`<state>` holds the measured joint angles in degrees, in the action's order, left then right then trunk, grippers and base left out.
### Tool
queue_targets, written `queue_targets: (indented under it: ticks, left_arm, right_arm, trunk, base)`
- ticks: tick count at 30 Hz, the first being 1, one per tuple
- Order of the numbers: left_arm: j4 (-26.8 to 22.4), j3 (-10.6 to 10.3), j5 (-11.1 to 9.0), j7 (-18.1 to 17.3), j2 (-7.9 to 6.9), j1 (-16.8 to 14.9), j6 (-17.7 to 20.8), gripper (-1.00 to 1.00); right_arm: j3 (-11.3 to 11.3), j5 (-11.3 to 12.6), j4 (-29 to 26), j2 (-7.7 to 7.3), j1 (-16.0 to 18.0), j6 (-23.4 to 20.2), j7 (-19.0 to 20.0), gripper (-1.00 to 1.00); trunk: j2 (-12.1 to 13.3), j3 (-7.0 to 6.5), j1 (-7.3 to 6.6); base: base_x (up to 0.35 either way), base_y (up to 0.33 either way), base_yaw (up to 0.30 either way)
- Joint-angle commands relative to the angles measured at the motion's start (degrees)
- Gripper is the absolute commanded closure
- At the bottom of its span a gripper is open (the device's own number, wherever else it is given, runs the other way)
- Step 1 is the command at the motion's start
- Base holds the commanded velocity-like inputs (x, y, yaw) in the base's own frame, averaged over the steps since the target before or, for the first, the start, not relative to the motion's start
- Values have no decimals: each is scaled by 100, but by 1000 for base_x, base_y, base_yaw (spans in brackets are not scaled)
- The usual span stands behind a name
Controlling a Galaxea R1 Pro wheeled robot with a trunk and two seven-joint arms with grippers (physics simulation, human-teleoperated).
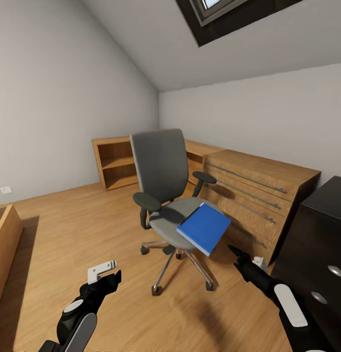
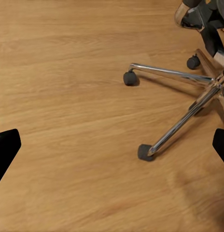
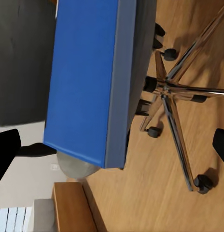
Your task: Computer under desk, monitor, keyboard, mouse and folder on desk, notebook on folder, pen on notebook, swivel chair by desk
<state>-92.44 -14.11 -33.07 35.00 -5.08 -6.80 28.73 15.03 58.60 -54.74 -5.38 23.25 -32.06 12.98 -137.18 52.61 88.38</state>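
The chair [image 1: 165, 195] is seen at the centre of the head view, standing on the wood floor [image 1: 67, 230] with its tall grey back turned toward the far wall. The folder [image 1: 204, 227] lies flat on the seat, toward the right front edge, one corner hanging past the rim. Just right of the chair a wooden drawer unit [image 1: 258, 195] with long metal handles stands against the wall, and a low open wooden shelf [image 1: 114, 164] is placed behind the chair in the corner. At the right edge of the frame a black cabinet [image 1: 322, 234] with round silver knobs is seen. A wooden frame [image 1: 4, 244] shows at the left edge, and a dark-framed skylight [image 1: 224, 14] at the top.

The left gripper [image 1: 109, 274] is held low at lower left, over bare floor; in its wrist view the fingertips [image 2: 7, 150] are spread wide, with the chrome base [image 2: 189, 106] and casters beyond. The right gripper [image 1: 243, 258] is held at lower right, just below the folder and apart from it; its fingertips [image 3: 6, 154] are likewise spread, the folder's blue cover [image 3: 85, 77] lying ahead of them. No writing can be read.
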Motion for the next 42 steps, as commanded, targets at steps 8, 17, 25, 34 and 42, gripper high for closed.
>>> queue_targets:
  ticks: [8, 17, 25, 34, 42]
  left_arm:
    - [-27, -21, -50, 26, -19, -5, 1, -100]
    - [-28, -24, -50, 32, -11, -5, 6, -100]
    - [-28, -30, -50, 33, -3, -5, 10, -100]
    - [-28, -85, -50, 53, -1, -5, 10, -100]
    - [-12, -111, -50, 59, -12, -5, 31, -100]
  right_arm:
    - [17, 11, -7, -7, 4, -37, 41, -100]
    - [13, 4, -10, -10, 4, -34, 305, -100]
    - [14, 9, -7, -7, 4, -37, 335, -100]
    - [-1, 11, -10, -7, 4, -37, 337, -100]
    - [-14, 4, -39, -7, 4, -37, 344, -100]
  trunk:
    - [-325, 150, 175]
    - [-608, 320, 334]
    - [-619, 497, 355]
    - [-627, 630, 370]
    - [-627, 630, 370]
  base:
    - [0, 0, 0]
    - [0, 0, 0]
    - [0, 0, 0]
    - [0, 0, 0]
    - [0, 0, 0]
